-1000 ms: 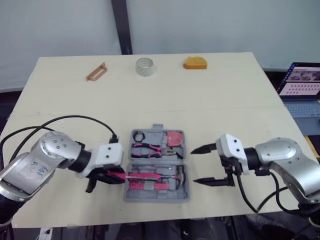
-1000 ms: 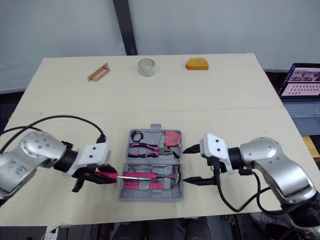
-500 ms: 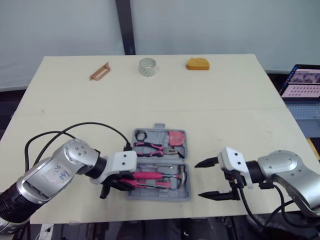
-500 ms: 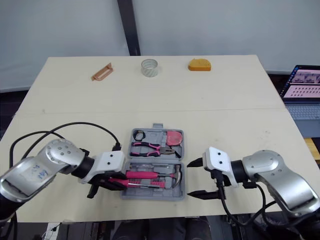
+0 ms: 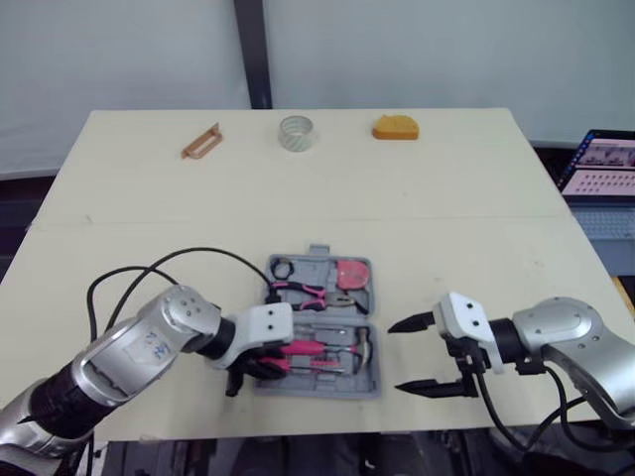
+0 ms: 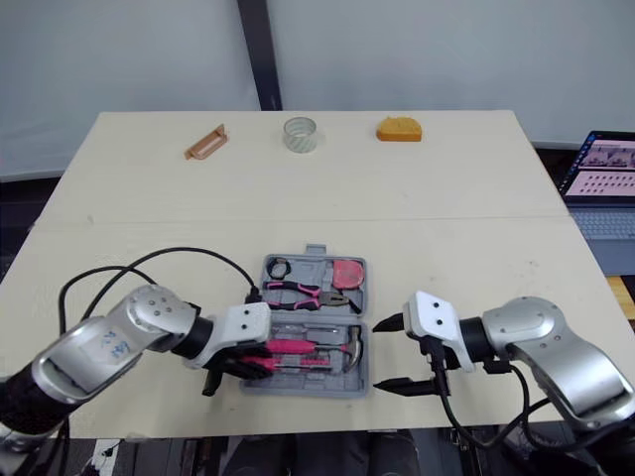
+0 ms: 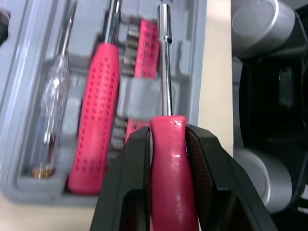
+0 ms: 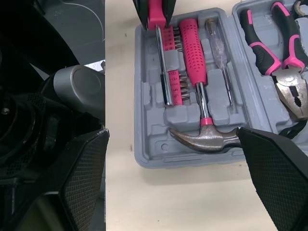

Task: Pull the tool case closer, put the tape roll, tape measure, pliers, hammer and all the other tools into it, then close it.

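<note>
Seen from the head, the tool case (image 5: 316,250), a shell of grey moulded plastic, lies open near the front edge of the pale, matte table (image 5: 446,218), between the two arms. The left gripper (image 5: 260,363) sits at its near left corner. The right gripper (image 5: 394,357) hovers just beside the case's right wall, its black pointed fingers spread wide and holding nothing. Along the far edge lie a clear ring of tape roll (image 5: 296,133), a rounded orange block and a brown flat tool (image 5: 199,142), all well apart from the case. Pink-handled pliers (image 5: 303,295) rest in the far half.

In the left wrist view, smooth black fingers (image 7: 129,192) pinch tight on the glossy pink handle of a bit driver (image 7: 168,168), whose bright steel shaft runs out over a row of pink-seated bits (image 7: 148,45). Beside it lies the dimpled pink grip of the hammer (image 7: 94,120), then a clear-handled tester screwdriver (image 7: 52,113).

In the right wrist view, two cross-hatched black pads (image 8: 82,178) stand far apart, with the hammer's curved steel head in the case between them.
</note>
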### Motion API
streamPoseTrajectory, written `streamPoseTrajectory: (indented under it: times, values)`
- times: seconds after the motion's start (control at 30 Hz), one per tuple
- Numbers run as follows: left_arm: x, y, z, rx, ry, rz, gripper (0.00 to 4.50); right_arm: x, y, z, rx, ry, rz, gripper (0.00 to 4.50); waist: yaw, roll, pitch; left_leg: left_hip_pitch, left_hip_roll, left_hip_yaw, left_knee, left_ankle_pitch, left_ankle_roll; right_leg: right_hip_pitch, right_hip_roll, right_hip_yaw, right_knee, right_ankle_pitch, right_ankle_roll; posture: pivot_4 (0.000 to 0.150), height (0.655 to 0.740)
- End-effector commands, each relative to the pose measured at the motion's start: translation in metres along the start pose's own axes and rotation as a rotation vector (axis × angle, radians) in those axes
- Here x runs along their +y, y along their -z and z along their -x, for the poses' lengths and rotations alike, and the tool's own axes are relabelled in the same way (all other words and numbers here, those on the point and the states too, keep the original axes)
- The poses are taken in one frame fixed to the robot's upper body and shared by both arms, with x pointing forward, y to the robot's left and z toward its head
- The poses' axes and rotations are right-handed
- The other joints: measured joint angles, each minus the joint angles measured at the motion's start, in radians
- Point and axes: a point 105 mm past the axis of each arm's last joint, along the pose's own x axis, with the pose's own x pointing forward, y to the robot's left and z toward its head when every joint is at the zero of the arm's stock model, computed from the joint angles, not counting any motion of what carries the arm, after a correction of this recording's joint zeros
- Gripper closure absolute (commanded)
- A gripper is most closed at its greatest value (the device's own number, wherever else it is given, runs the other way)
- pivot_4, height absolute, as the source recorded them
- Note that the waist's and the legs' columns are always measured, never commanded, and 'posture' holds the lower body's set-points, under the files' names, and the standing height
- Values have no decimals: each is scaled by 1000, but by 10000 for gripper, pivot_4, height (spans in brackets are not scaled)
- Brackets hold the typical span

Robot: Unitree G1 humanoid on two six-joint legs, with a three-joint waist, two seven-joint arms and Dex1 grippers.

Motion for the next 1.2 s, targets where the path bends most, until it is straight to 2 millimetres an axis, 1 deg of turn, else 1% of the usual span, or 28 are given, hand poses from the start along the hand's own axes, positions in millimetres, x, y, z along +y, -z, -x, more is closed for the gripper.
streamPoseTrajectory:
  times: [0.03,0.17,0.43,0.73,1.2]
  values:
    - [-6,-8,-4,-9,7,-23,38924,1,-6,4,-8,-5,40,0,0,0,0,0,0,0,0,0,0,0,0,0,0,0,0,1500,7400]
    - [-8,-11,-9,-11,20,-19,38924,0,-6,5,-9,-1,39,0,0,0,0,0,0,0,0,0,0,0,0,0,0,0,0,1500,7400]
    - [-6,-10,-11,4,24,-14,38924,0,-7,5,-10,5,37,0,0,0,0,0,0,0,1,0,0,0,0,0,0,0,0,1500,7400]
    - [-10,-12,-19,3,43,-24,38924,-1,-7,4,-10,8,39,0,1,0,0,0,0,0,1,0,0,0,0,0,0,0,0,1500,7400]
    - [-8,-15,-27,-9,49,-22,38924,-1,-8,4,-15,11,37,0,1,0,0,0,0,0,1,0,0,1,0,0,1,0,0,1500,7400]
